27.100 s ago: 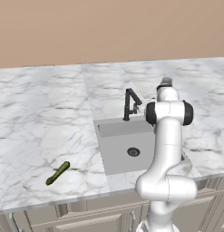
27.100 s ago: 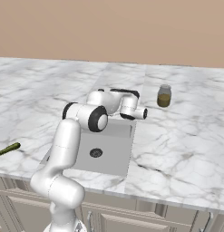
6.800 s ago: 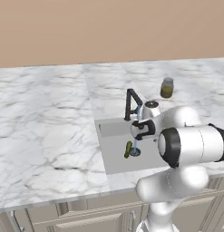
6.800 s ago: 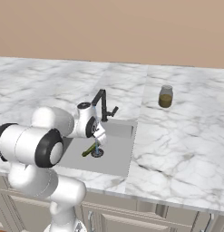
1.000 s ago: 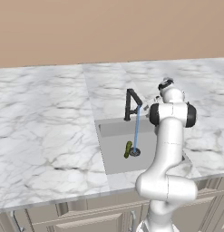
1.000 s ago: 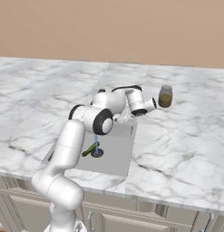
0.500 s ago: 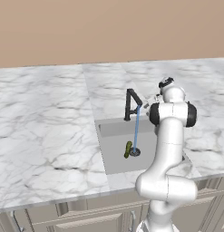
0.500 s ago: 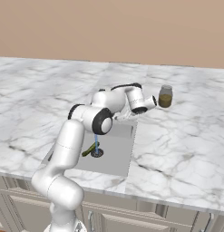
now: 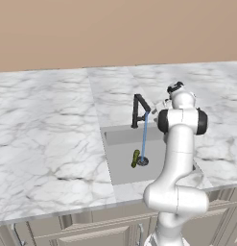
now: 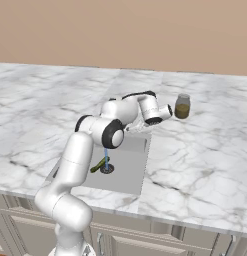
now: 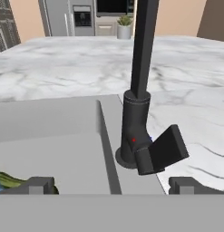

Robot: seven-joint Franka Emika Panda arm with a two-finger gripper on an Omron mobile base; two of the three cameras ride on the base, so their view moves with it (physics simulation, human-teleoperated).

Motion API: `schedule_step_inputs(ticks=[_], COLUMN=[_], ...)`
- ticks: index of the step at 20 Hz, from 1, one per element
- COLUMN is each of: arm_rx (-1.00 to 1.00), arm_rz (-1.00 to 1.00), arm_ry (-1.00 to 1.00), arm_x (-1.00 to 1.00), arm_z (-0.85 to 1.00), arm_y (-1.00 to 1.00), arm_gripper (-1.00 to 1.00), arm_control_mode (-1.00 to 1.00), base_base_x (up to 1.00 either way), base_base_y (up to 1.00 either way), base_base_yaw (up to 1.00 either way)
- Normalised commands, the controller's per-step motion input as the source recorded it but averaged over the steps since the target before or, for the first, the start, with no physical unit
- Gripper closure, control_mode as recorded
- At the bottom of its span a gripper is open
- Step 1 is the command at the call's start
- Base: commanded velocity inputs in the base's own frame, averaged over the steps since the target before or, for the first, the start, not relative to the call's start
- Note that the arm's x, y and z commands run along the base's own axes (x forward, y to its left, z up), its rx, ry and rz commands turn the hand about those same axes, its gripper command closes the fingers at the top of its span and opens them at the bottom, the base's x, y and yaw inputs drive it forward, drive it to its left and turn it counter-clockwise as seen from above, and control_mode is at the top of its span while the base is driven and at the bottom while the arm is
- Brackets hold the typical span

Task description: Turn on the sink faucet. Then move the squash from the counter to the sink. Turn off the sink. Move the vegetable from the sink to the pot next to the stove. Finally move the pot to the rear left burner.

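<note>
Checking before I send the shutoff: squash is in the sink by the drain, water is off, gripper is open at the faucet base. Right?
Not quite: the water is running. The left base view shows a blue stream falling from the sink faucet toward the drain. The squash does lie in the sink, and the gripper is open at the faucet's base.

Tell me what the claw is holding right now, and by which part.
Nothing is held. The claw is open, facing the base of the slim matte-black faucet; the small dark green squash lies in the grey metal sink.
</note>
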Motion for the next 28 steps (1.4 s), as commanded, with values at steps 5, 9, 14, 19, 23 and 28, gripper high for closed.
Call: schedule_step_inputs(ticks=[5,9,14,19,23,28], arm_rx=[0.00,0.00,0.00,0.00,0.00,0.00], arm_rz=[0.00,0.00,0.00,0.00,0.00,0.00], arm_ry=[0.00,0.00,0.00,0.00,0.00,0.00], arm_x=[0.14,0.16,0.16,0.17,0.12,0.12], arm_z=[0.00,0.00,0.00,0.00,0.00,0.00], arm_y=[0.00,0.00,0.00,0.00,0.00,0.00], arm_gripper=[-1.00,-1.00,-1.00,-1.00,-1.00,-1.00], arm_control_mode=[-1.00,-1.00,-1.00,-1.00,-1.00,-1.00], base_base_x=[0.00,0.00,0.00,0.00,0.00,0.00], base_base_y=[0.00,0.00,0.00,0.00,0.00,0.00], base_base_yaw=[0.00,0.00,0.00,0.00,0.00,0.00])
